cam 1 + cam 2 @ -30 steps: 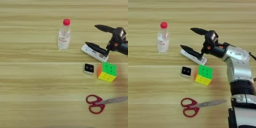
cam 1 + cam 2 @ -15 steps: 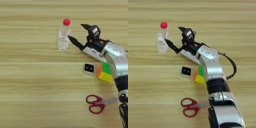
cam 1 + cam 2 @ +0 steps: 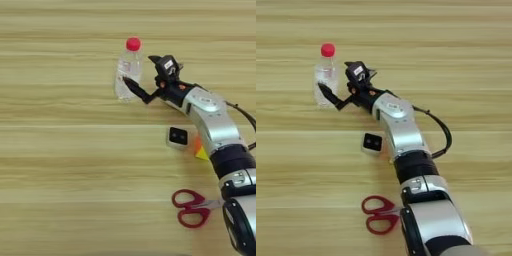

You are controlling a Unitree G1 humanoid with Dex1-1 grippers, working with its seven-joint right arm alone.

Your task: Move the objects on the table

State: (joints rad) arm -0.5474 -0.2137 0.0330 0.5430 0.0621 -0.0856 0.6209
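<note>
Clear red-capped bottle (image 3: 128,75) upright; black-faced cube (image 3: 177,138) and red scissors (image 3: 191,207) nearer.

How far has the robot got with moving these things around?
Nothing looks moved yet. In hand: the right gripper is open at the clear bottle, which stands upright on the table, one finger against its lower side, not closed on it. Left: the small black-faced cube, the scissors and the puzzle cube, mostly hidden behind the forearm. The remote is not visible.
</note>
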